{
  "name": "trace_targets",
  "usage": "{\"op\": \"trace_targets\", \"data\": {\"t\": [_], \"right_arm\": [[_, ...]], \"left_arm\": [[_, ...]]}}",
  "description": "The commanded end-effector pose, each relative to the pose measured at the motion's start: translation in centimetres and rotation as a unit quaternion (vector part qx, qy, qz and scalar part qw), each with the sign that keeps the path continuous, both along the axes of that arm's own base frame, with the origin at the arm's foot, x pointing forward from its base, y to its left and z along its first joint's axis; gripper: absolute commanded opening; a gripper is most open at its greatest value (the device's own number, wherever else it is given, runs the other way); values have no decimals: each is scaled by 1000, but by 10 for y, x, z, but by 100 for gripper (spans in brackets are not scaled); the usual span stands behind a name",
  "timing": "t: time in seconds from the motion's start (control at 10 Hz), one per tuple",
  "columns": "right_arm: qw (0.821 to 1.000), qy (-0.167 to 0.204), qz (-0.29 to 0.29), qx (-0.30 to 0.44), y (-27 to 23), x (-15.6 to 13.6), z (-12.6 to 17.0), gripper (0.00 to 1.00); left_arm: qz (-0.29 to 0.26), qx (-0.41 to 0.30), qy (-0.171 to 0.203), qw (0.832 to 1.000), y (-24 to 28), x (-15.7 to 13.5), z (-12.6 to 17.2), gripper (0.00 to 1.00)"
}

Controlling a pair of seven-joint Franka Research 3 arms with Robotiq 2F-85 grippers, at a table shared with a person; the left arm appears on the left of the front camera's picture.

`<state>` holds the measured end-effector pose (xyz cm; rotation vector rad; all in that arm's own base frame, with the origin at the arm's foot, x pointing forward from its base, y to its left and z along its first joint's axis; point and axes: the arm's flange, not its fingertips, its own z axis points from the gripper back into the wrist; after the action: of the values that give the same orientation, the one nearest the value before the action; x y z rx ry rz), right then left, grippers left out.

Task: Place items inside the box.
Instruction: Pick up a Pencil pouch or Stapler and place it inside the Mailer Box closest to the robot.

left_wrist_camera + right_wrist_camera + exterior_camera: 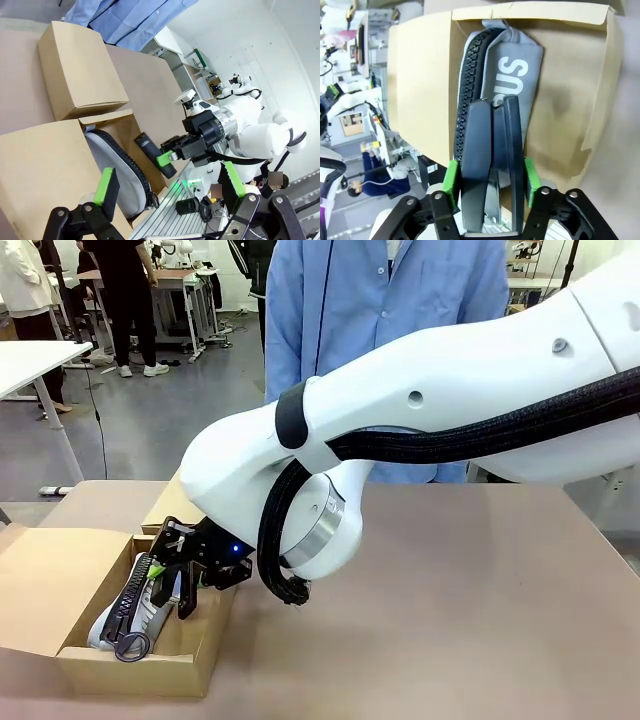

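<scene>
we see a brown table [480, 580] stretching to the far side, where a person in a light blue shirt [400, 300] stands close against its edge. from the left wrist view, a closed cardboard carton [80, 75] sits on that table top near the person's shirt. beyond, on a grey floor [150, 420], a white table [35, 355] stands at the left. two more people stand farther back, one in dark clothes with white shoes [125, 290], one in a pale coat [25, 280].
</scene>
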<state>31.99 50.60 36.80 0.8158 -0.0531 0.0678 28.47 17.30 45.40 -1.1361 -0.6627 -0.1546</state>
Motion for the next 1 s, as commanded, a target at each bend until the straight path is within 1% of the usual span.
{"op": "trace_targets", "data": {"t": [0.0,0.3,0.6,0.7,0.8,0.9], "right_arm": [[1000,9,-3,-1,5,2,8,100],[1000,10,-5,2,3,1,7,100],[1000,11,-5,14,-11,3,12,100],[999,27,32,35,-26,7,16,100],[995,52,64,59,-59,12,24,100],[987,96,112,65,-115,13,35,100]], "left_arm": [[0,-8,-15,1000,-1,0,0,100],[0,-8,-15,1000,-1,0,0,100],[0,-8,-15,1000,-1,0,0,100],[0,-8,-15,1000,-1,0,0,100],[0,-8,-15,1000,-1,0,0,100],[0,-8,-15,1000,-1,0,0,100]]}}
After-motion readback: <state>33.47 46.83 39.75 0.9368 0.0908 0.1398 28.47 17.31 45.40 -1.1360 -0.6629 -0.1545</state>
